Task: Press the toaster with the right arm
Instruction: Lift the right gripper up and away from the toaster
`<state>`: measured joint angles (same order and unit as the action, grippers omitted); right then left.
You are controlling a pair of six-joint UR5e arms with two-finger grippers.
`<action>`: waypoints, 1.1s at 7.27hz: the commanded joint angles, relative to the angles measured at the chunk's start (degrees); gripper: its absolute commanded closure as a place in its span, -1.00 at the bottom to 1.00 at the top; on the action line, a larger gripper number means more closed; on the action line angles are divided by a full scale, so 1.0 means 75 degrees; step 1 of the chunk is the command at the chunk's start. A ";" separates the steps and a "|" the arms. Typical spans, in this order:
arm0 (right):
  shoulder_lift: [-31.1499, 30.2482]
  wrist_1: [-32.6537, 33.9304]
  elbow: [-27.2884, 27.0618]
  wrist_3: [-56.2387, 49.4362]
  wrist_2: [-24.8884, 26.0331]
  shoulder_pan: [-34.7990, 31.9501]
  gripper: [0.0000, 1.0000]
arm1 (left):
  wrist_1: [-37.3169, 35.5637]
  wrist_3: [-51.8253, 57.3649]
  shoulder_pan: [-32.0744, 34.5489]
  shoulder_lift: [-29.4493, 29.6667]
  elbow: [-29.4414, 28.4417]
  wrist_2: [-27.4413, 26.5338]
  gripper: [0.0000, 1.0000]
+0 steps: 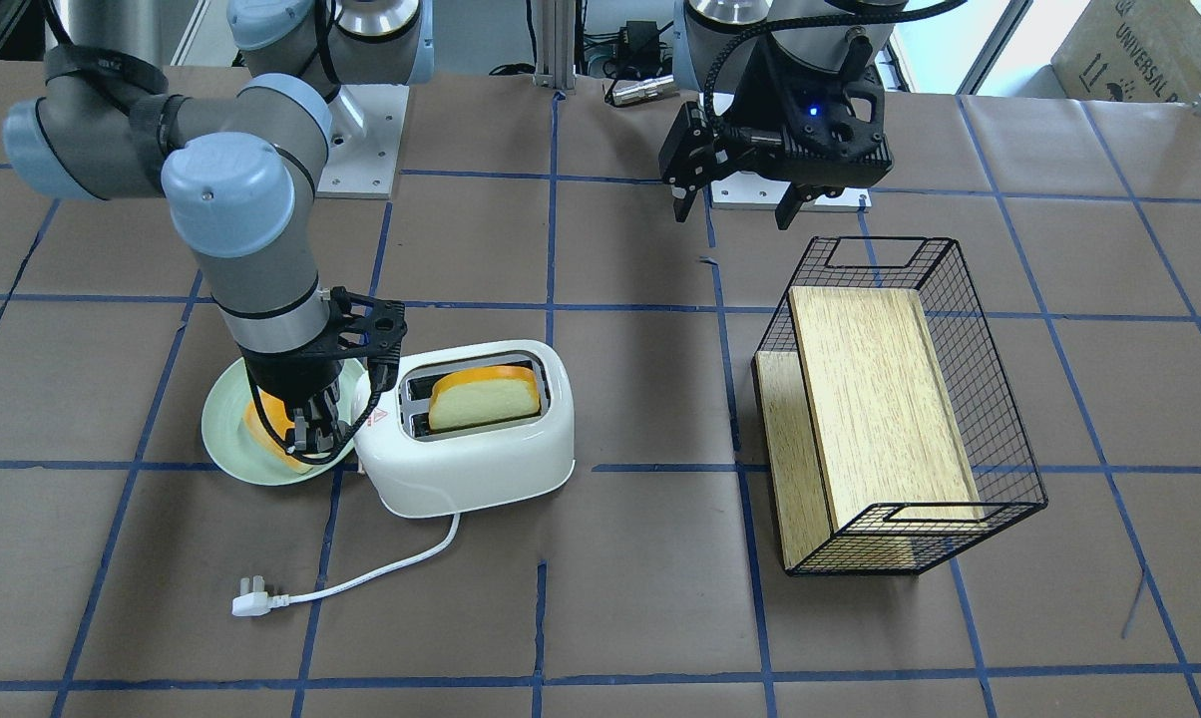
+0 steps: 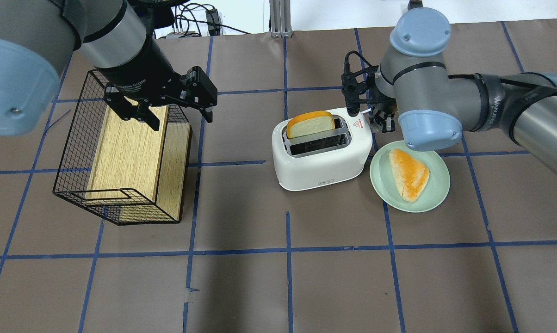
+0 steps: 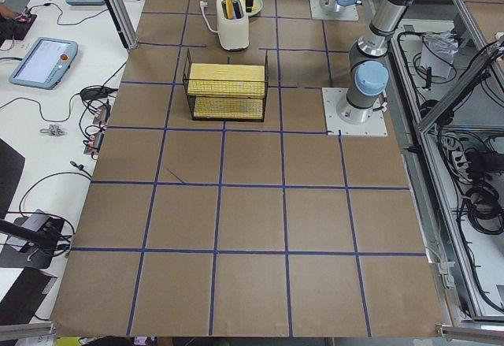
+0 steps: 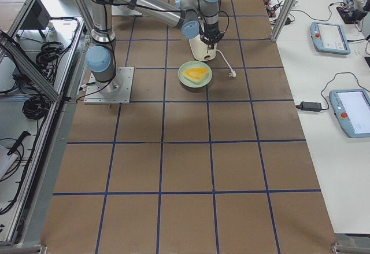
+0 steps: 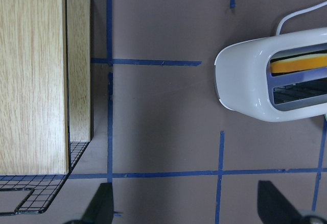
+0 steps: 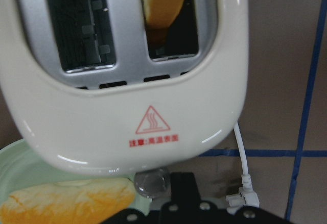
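Note:
The white toaster point(image 1: 471, 454) stands left of centre in the front-facing view, with a bread slice point(image 1: 486, 397) sticking up from one slot. It also shows in the overhead view point(image 2: 322, 157) and fills the right wrist view point(image 6: 127, 122), red triangle mark facing the camera. My right gripper point(image 1: 313, 437) is down at the toaster's knob end, fingers together, beside the grey knob point(image 6: 150, 182). It shows in the overhead view point(image 2: 381, 124) too. I cannot tell whether it touches the lever. My left gripper point(image 2: 176, 113) is open and empty above the wire basket.
A pale green plate point(image 2: 440, 185) with a toasted bread piece point(image 2: 410, 173) sits right beside the toaster, partly under my right wrist. A black wire basket point(image 2: 75, 152) holding wooden boards lies far left. The white cord and plug point(image 1: 251, 603) trail in front of the toaster.

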<state>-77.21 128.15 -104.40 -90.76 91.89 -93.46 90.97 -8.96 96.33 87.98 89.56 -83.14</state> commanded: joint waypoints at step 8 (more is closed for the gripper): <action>-0.1331 -0.5261 0.2669 0.9208 -0.0215 0.0028 0.79 | 0.0000 0.0000 0.0000 0.0000 0.0000 0.0000 -1.00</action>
<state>-87.61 93.40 -86.84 -38.53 91.44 -93.23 90.97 -8.96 96.33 87.98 89.56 -83.14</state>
